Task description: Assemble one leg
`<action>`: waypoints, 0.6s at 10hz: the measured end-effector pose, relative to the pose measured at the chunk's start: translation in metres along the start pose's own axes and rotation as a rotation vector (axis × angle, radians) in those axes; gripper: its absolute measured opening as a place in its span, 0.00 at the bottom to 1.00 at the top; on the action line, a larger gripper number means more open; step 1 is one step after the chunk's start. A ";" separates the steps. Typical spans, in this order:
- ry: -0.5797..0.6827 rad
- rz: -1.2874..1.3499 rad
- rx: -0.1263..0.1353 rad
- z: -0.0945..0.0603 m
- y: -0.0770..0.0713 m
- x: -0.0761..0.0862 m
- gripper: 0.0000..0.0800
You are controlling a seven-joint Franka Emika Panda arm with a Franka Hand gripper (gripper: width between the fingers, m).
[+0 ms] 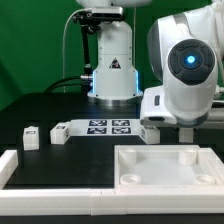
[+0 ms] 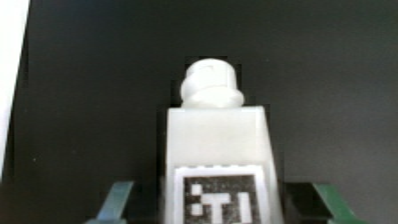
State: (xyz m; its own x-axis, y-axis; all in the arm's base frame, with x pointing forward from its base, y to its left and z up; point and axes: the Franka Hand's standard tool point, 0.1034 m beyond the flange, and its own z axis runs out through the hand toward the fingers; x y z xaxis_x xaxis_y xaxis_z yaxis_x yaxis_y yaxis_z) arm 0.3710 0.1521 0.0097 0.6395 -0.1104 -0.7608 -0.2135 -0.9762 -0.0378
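In the wrist view a white leg [image 2: 221, 140] lies on the black table with its tag towards the camera and its rounded peg end pointing away. My gripper [image 2: 222, 208] is closed on the tagged end. Each green fingertip [image 2: 125, 200] stands against one of the leg's sides. In the exterior view the gripper [image 1: 186, 130] hangs low behind the far edge of the white tray-like top [image 1: 130, 178], on that view's right. Its fingertips are hidden there, but the leg between them can be seen.
Two more legs [image 1: 32, 137] [image 1: 60, 131] stand on the exterior view's left. A white raised border [image 1: 20, 165] runs along the front left. The arm's base [image 1: 112, 70] stands at the back.
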 end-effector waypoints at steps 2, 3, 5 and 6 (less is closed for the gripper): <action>0.000 0.000 0.000 0.000 0.000 0.000 0.36; 0.000 0.000 0.000 0.000 0.000 0.000 0.36; 0.001 0.000 0.001 -0.001 0.000 0.000 0.36; -0.012 0.011 0.000 -0.009 0.003 -0.007 0.36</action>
State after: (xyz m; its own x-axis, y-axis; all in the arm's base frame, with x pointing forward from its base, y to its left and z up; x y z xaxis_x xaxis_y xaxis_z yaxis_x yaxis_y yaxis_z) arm 0.3720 0.1487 0.0208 0.6281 -0.1193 -0.7689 -0.2206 -0.9749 -0.0289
